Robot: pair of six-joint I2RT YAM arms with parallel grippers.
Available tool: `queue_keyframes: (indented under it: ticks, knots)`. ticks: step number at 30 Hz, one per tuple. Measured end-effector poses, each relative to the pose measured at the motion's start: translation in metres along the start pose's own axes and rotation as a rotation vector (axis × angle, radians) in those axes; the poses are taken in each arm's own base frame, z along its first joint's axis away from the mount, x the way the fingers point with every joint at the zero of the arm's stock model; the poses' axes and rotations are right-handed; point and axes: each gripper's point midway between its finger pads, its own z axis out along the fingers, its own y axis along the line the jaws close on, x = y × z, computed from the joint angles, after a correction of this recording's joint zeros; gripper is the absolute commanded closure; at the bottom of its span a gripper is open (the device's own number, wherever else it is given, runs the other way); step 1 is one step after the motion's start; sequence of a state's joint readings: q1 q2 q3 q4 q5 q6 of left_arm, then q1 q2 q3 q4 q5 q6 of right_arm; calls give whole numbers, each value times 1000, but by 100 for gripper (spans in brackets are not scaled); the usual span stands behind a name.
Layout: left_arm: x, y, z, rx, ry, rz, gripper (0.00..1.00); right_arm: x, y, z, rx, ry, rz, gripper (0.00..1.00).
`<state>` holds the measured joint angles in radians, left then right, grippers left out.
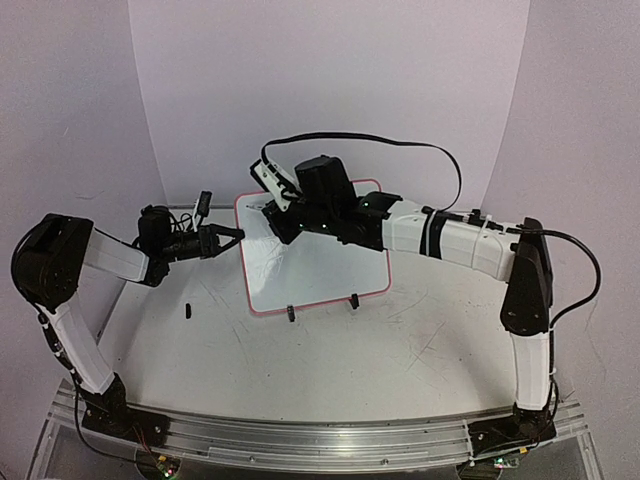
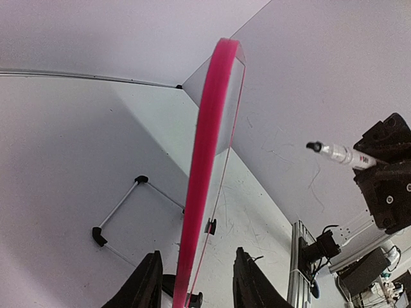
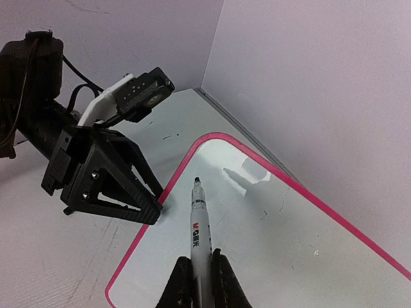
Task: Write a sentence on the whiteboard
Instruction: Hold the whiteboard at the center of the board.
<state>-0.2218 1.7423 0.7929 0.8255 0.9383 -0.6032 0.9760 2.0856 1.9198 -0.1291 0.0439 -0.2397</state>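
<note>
Pinched in the fingers of the right gripper [image 3: 201,276], a marker [image 3: 200,234] is held tip-forward over the whiteboard [image 3: 270,237]. Beyond it, the whiteboard's pink edge is straddled by the left gripper [image 2: 196,285], fingers spread and clear of it. The whiteboard is seen on the table [image 1: 300,370], toward its far side.

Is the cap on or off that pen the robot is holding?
Off. The marker in the right gripper ends in a bare black nib, pointing toward the whiteboard.

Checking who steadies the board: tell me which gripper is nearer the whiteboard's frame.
Left. The left gripper straddles the frame at its edge; the right gripper hangs above the whiteboard, holding a marker.
</note>
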Motion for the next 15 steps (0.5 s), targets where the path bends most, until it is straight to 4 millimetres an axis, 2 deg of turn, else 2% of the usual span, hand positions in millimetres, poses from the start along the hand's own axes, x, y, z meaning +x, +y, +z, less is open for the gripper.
queue_keyframes:
  ticks: [6, 15]
  knots:
    - [-1, -1, 3, 23, 3, 19, 84, -2, -4, 5, 25, 1, -11, 100]
    - [-1, 4, 7, 32, 5, 47, 94, 3, -2, 11, 22, 11, -20, 100]
